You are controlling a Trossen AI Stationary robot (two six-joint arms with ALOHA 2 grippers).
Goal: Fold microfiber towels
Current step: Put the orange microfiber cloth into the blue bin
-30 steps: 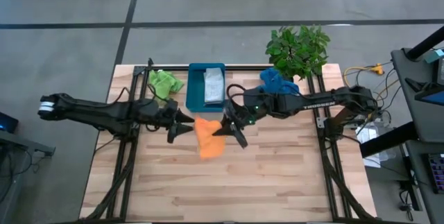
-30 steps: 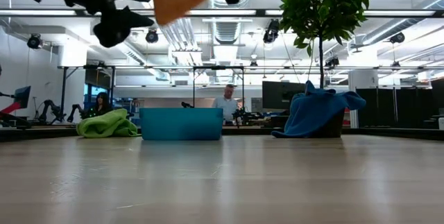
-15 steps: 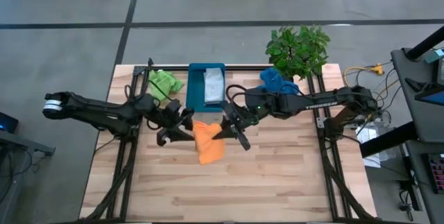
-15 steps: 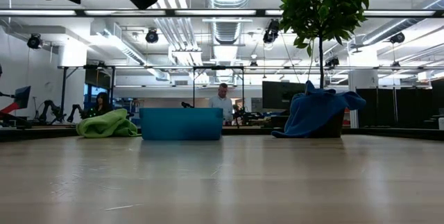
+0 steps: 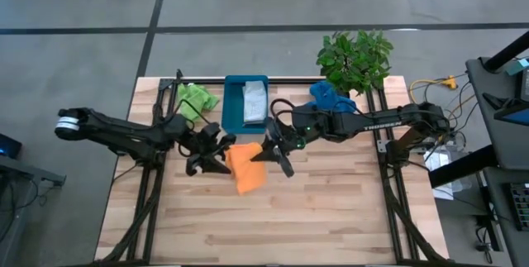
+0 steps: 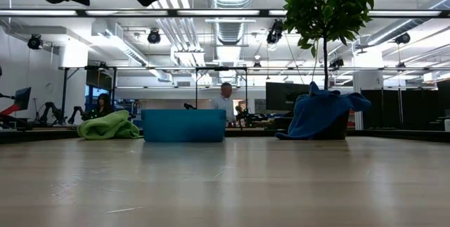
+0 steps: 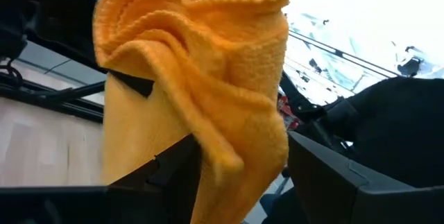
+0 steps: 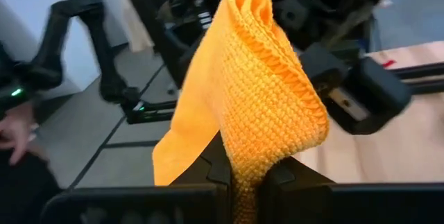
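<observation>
Holding the orange towel (image 5: pixel 246 166) up off the table (image 5: pixel 331 217), just in front of the teal tray (image 5: pixel 233 110): my right gripper (image 5: pixel 266 154) is clamped tight on its edge, my left gripper (image 5: pixel 221 156) has its fingers apart with cloth between them. I note the lime green towel (image 5: pixel 197 98) bunched beside the tray on the left arm's side, the blue towel (image 5: pixel 331 96) on the other side by the potted plant (image 5: pixel 355 56), and a grey towel (image 5: pixel 254 102) lying in the tray.

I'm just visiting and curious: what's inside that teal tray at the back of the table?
Seen from above, the teal tray holds one pale grey folded towel. Anything beneath that towel is covered. From table height, the tray's wall hides the contents altogether.
</observation>
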